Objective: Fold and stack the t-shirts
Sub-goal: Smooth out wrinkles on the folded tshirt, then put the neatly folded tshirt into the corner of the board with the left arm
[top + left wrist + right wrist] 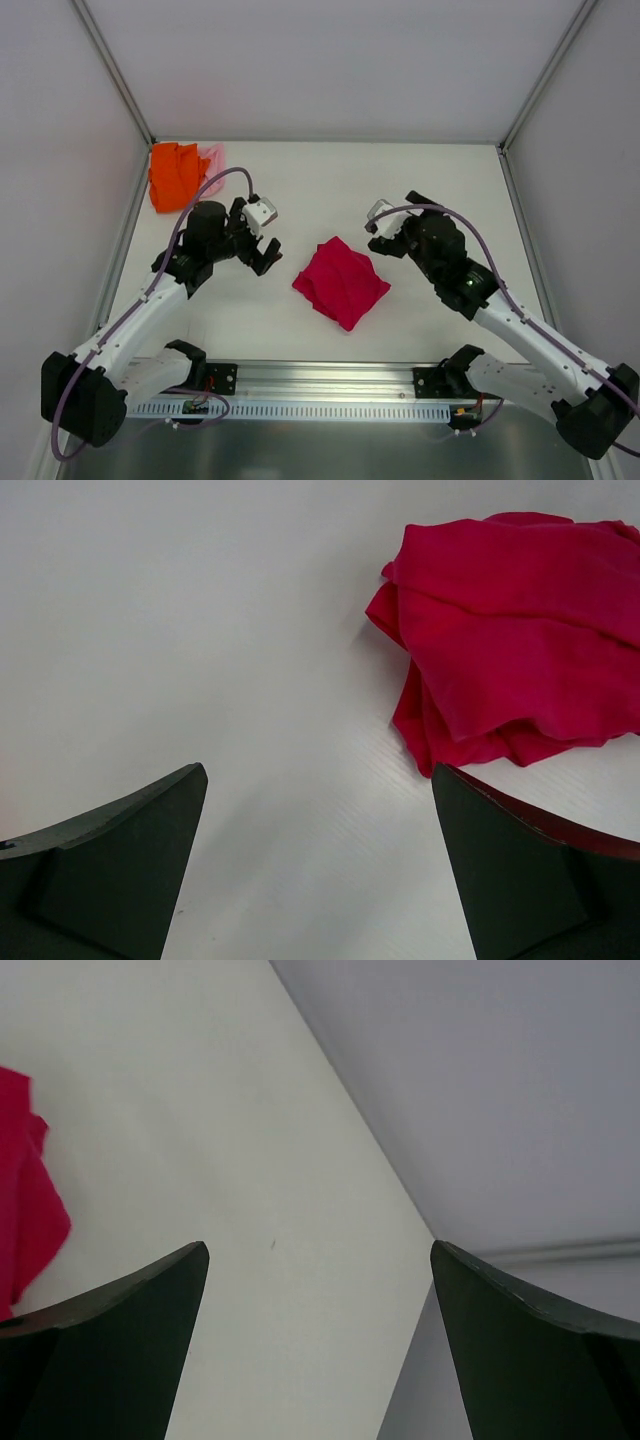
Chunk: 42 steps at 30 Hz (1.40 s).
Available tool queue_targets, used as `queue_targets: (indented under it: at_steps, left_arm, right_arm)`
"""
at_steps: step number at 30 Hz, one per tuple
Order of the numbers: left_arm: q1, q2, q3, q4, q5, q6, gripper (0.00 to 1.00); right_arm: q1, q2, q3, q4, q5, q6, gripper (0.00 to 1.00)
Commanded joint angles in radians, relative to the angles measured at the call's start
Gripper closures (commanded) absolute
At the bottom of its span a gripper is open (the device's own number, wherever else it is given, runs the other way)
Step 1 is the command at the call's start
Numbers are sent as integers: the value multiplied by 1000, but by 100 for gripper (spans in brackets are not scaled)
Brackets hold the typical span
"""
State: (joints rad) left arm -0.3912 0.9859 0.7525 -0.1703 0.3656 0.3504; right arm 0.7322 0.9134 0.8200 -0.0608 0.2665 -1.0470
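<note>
Crimson t-shirt (pixel 340 282) bundled diamond-wise, one corner pointing nearward; long axis unclear.

The left arm (pixel 140 318) and right arm (pixel 535 345) have white shells, bulky black joints (pixel 75 395) and black bases (pixel 195 362). A mauve cable (pixel 232 170) loops along each. The left gripper (pixel 258 238) and right gripper (pixel 393 225) are black, each with a small white camera block (pixel 261 211) just behind it. The fingers (pixel 110 870) are dark matte wedges tapering to points.
</note>
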Motion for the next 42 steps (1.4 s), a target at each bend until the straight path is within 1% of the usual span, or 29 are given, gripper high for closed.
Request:
queue_targets:
  at_steps: [1, 4, 5, 6, 7, 8, 9, 12, 13, 15, 16, 17, 19, 22, 25, 26, 29, 30, 31, 34, 38, 41, 42]
  left_arm:
    - [6, 69, 28, 38, 70, -36, 1]
    - [6, 163, 94, -9, 143, -36, 1]
    - [8, 186, 109, -23, 157, -34, 1]
    - [8, 222, 123, -40, 176, -31, 1]
    - [6, 237, 136, -41, 173, -31, 1]
    - [8, 253, 136, -35, 167, -36, 1]
    - [8, 258, 125, -19, 147, -44, 1]
    - [8, 257, 113, 8, 78, -51, 1]
    - [8, 241, 110, 12, 26, -54, 1]
    - [6, 220, 100, 40, -14, -60, 1]
    - [6, 212, 97, 40, -4, -56, 1]
    - [8, 200, 97, 40, 15, -45, 1]
    - [6, 206, 107, 28, 86, -34, 1]
    - [6, 223, 113, 37, 110, -41, 1]
    - [6, 231, 79, 127, 26, -79, 1]
    - [6, 231, 71, 150, -55, -93, 1]
    - [8, 220, 41, 236, -151, -106, 1]
    - [8, 215, 28, 251, -203, -120, 1]
    - [8, 209, 21, 265, -220, -122, 1]
    - [9, 183, -13, 308, -254, -129, 1]
    - [15, 178, -15, 308, -240, -131, 1]
    - [17, 204, 16, 275, -137, -139, 1]
    - [17, 235, 31, 244, -102, -140, 1]
  right_arm:
    - [-80, 45, -76, 105, 163, 34, 0]
    - [-149, 91, -99, 70, 132, 64, 0]
    - [-163, 94, -113, 81, 125, 61, 0]
    - [-187, 91, -128, 128, 117, 44, 0]
    - [-201, 85, -172, 163, 114, 33, 0]
    - [-226, 70, -194, 249, 117, 28, 0]
    - [-238, 64, -212, 286, 120, 36, 0]
    - [-280, 53, -222, 344, 145, 91, 0]
    - [-290, 64, -197, 323, 154, 102, 0]
    - [-316, 120, -156, 267, 152, 129, 0]
    - [-324, 140, -139, 253, 157, 177, 0]
    - [-333, 172, -127, 250, 154, 191, 0]
    - [-336, 196, -125, 274, 155, 203, 0]
    - [-336, 200, -128, 271, 146, 211, 0]
    - [-336, 205, -120, 219, 120, 223, 0]
    - [-336, 206, -122, 223, 125, 231, 0]
    - [-336, 206, -157, 277, 112, 248, 0]
    - [-336, 206, -168, 298, 114, 252, 0]
    - [-336, 211, -182, 338, 119, 261, 0]
    - [-336, 232, -179, 367, 140, 277, 0]
    - [-336, 269, -183, 377, 125, 277, 0]
    - [-336, 275, -190, 378, 122, 262, 0]
    - [-336, 274, -190, 377, 123, 257, 0]
